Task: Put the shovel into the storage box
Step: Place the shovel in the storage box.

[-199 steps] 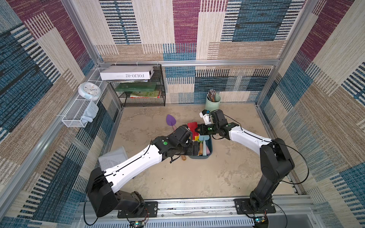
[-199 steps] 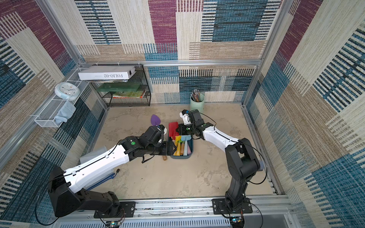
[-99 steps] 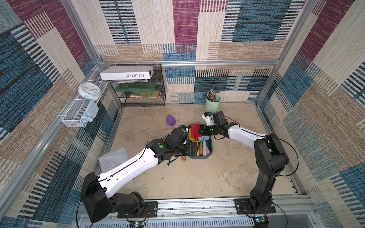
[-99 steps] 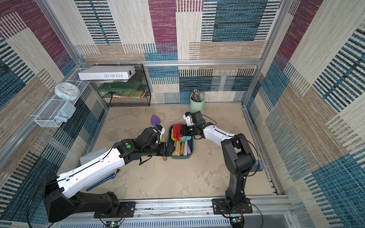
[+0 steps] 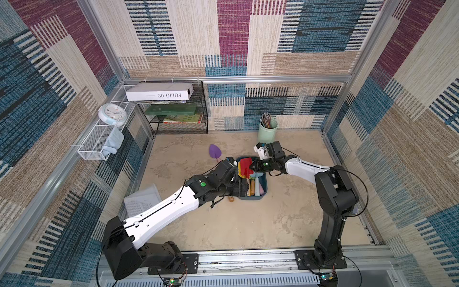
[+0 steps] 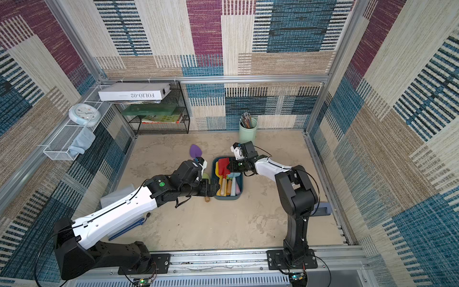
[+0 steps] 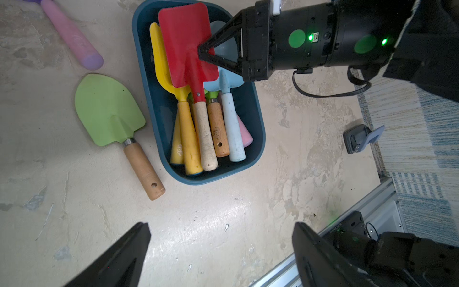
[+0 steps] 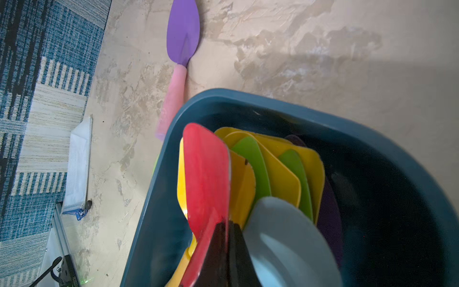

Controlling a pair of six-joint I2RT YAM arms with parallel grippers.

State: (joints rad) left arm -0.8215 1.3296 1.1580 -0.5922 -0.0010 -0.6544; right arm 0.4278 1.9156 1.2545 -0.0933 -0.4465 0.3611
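Right end effector [image 7: 203, 51] clamped on red shovel [image 7: 185, 42] blade; shovel lies atop the pile inside storage box [image 7: 257, 129], long axis along the box. Green shovel [image 7: 106, 109] on bench [image 7: 223, 211] just beside box, roughly parallel, handle toward left end effector [image 7: 221, 248], jaws apart. Left arm nearer.

The white box [image 5: 159, 91] atop the black wire shelf [image 5: 181, 129] reads "FOLIO-02", seen upside down.

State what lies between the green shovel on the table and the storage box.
Nothing: only a narrow strip of bare table separates the green shovel from the storage box, as the left wrist view shows.
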